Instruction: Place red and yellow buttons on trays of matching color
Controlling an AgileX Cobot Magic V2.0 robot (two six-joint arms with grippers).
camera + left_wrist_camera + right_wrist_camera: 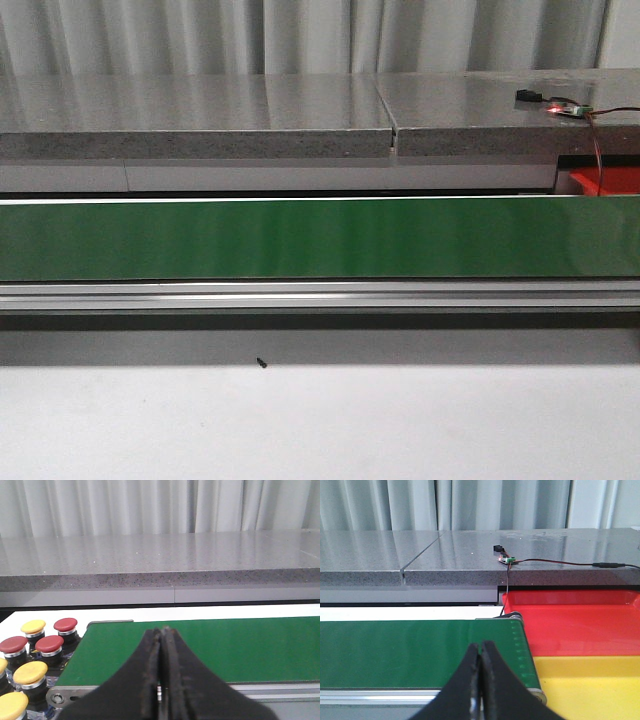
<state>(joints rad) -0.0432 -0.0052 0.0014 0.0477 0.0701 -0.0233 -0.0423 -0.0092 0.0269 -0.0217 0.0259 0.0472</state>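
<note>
Left gripper (pixel 160 680) pressed together, empty, above green conveyor belt (pixel 200 647); red buttons (pixel 52 643) and yellow buttons (pixel 30 673) clustered just beside belt's end. Right gripper (pixel 480 680) likewise pinched together, holding nothing, over belt's other end, red tray (pixel 580 620) and yellow tray (pixel 590 677) alongside.

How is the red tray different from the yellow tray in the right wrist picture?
The red tray is red and lies next to the grey counter; the yellow tray is yellow and lies nearer the right gripper. More of the red tray's floor shows than of the yellow tray's. Both sit beside the end of the green belt, and both look empty.
</note>
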